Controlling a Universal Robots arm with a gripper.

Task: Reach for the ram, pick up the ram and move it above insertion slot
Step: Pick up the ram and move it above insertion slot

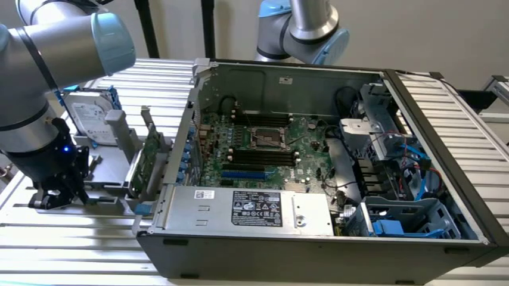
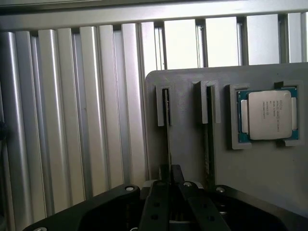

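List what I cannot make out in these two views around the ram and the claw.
- The ram: edge-on in the wrist view, so its chips are hidden; its near end disappears inside the shut claw.
- Claw tips, exterior view: hidden behind the claw's own body.
- Insertion slots, exterior view: too small to tell which is free.
- Neighbouring holder slot, wrist view: too dark to tell its contents.
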